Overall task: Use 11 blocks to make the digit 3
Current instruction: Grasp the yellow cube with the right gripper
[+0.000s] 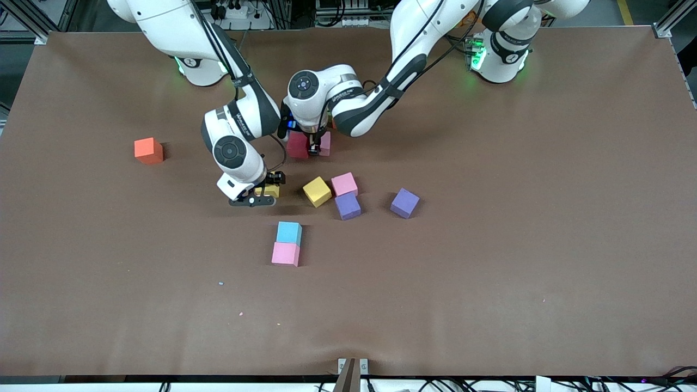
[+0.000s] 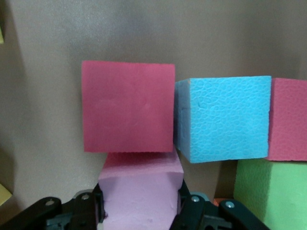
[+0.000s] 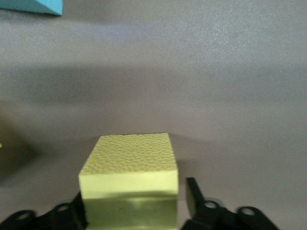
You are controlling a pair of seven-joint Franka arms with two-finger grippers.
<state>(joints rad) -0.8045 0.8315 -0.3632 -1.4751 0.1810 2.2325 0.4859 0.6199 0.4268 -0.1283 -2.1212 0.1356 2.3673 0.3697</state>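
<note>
The left hand (image 2: pixel 139 211) is clamped on a pink block (image 2: pixel 140 191) low over the desk (image 1: pixel 490 272), just beside a crimson block (image 2: pixel 127 108) that touches a blue block (image 2: pixel 223 119), with a green block (image 2: pixel 271 191) close by. The right hand (image 3: pixel 136 211) straddles a yellow block (image 3: pixel 128 191), its fingers (image 3: pixel 193 194) beside the block's sides, though I cannot tell whether they grip it. Another yellow block (image 1: pixel 317 191) lies toward the left arm's end from it, and the orange block (image 1: pixel 148 150) sits well apart toward the right arm's end.

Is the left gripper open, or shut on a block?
Shut on a pink block: in the left wrist view, the left gripper has a finger pressed against each side of it.
</note>
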